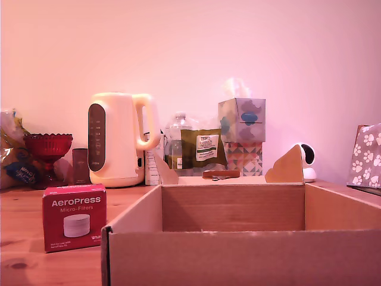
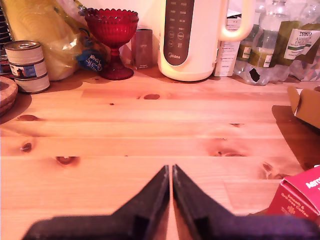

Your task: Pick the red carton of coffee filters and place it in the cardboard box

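The red carton of coffee filters [image 1: 74, 217] stands upright on the wooden table at the exterior view's left, just beside the cardboard box [image 1: 238, 250], which fills the foreground with its flaps raised. In the wrist view a corner of the carton [image 2: 300, 196] shows at the frame's edge, and a flap of the box [image 2: 306, 104] appears beyond it. My gripper [image 2: 171, 170] hovers over bare wood with its two black fingers pressed together, shut and holding nothing. The carton sits off to one side of the fingers, apart from them. The arm does not show in the exterior view.
Along the back stand a cream electric kettle [image 1: 119, 139], a red glass bowl on a stem [image 1: 47, 149], stacked tins [image 2: 25, 65], a yellow bag [image 2: 50, 35], plastic bottles [image 2: 265, 45], patterned tissue boxes [image 1: 243, 134] and a small white camera [image 1: 306, 162].
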Robot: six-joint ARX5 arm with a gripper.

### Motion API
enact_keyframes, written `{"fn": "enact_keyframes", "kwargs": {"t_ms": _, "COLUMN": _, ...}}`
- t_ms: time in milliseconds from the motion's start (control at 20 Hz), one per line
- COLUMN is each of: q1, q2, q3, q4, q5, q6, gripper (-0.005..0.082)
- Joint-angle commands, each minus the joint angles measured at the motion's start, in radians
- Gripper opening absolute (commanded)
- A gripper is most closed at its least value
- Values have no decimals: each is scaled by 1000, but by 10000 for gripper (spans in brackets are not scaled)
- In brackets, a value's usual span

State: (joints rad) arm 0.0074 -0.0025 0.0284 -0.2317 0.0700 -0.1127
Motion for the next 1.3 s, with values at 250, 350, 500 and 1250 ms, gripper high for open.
{"fn": "enact_keyframes", "kwargs": {"t_ms": 250, "q1": 1, "q2": -10, "q3": -26, "q4": 19, "q5": 2, "q6": 7, "gripper": -23}}
{"fn": "enact_keyframes", "kwargs": {"t_ms": 350, "q1": 1, "q2": -10, "q3": -26, "q4": 15, "q5": 5, "q6": 5, "gripper": -23}}
{"fn": "enact_keyframes", "kwargs": {"t_ms": 500, "q1": 0, "q2": -10, "q3": -19, "q4": 78, "q5": 81, "q6": -27, "gripper": -23}}
{"fn": "enact_keyframes", "kwargs": {"t_ms": 1250, "q1": -8, "q2": 187, "q3": 211, "q4": 10, "q5": 506, "q6": -11, "gripper": -23}}
